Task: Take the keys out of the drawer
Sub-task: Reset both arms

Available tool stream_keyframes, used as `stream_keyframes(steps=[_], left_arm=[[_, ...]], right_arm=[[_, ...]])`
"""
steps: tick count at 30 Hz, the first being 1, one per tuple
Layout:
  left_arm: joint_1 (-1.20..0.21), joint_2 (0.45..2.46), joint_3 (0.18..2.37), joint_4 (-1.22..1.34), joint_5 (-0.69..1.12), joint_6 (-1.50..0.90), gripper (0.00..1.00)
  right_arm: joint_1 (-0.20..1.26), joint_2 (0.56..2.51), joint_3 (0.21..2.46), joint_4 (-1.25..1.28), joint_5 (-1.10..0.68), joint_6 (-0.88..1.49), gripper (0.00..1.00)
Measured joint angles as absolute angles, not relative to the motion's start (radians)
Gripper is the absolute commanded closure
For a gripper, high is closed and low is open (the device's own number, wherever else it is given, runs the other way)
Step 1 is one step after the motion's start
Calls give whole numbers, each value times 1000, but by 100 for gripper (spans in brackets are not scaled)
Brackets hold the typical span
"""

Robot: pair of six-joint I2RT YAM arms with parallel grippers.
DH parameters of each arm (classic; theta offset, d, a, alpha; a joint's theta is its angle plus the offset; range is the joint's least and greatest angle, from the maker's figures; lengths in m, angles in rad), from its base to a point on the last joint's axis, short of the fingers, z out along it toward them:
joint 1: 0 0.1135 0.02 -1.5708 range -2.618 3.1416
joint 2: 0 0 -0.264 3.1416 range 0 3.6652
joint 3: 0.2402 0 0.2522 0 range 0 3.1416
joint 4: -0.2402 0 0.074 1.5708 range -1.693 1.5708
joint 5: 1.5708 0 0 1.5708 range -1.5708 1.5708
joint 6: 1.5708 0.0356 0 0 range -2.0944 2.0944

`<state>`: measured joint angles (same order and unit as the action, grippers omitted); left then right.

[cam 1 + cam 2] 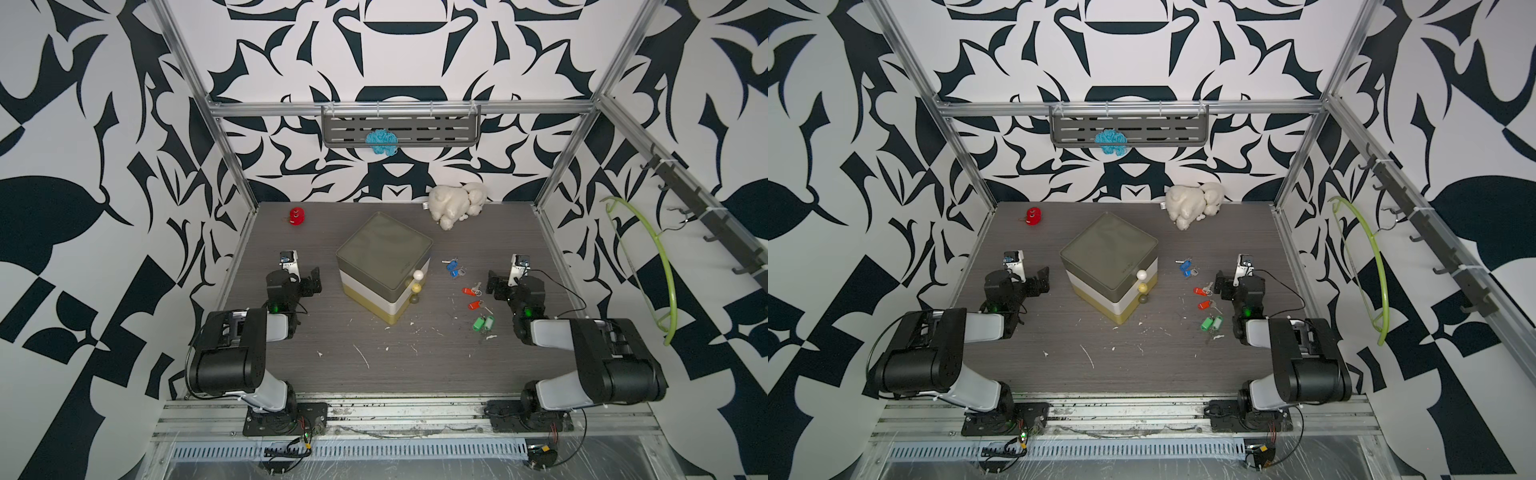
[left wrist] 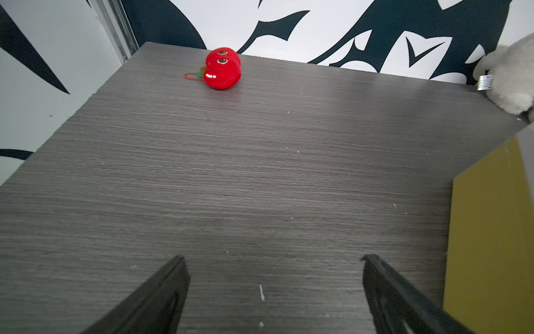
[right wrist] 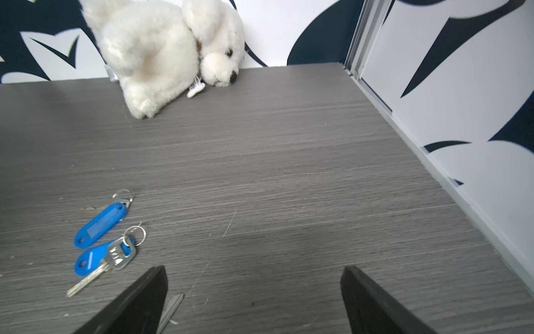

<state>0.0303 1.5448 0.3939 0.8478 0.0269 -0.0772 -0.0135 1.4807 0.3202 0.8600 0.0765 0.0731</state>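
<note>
Keys (image 1: 468,291) out on the table, between the drawer box and the right arm: small flat metal blades on thin wire rings, each ring with a smooth oblong plastic tag. Six tags counted in a loose line: two blue tags (image 3: 101,221), two red tags (image 1: 476,305), two green tags (image 1: 489,321) lying side by side. Drawer box (image 1: 384,249) with rounded corners, three stacked tiers in grey-olive, white and mustard, three ball knobs, all tiers pushed in. Spread wide above the tabletop, touching nothing: left gripper (image 2: 273,260) and right gripper (image 3: 253,269). One fluffy white plush dog (image 1: 455,203) and one round red plush toy (image 1: 297,216) near the back wall. Table (image 1: 374,365) of dark grey wood-grain laminate, flecked with white crumbs; walls white with bold black shapes, framed in aluminium rails
</note>
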Motion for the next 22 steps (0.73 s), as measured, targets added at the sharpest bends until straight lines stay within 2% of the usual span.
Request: stream_keyframes(steps=[4, 22], left_arm=[[30, 1545, 394, 847, 27, -77, 1], [30, 1545, 394, 848, 27, -77, 1]], right_arm=[[-11, 1562, 321, 872, 80, 73, 1], [3, 1574, 369, 829, 10, 23, 1]])
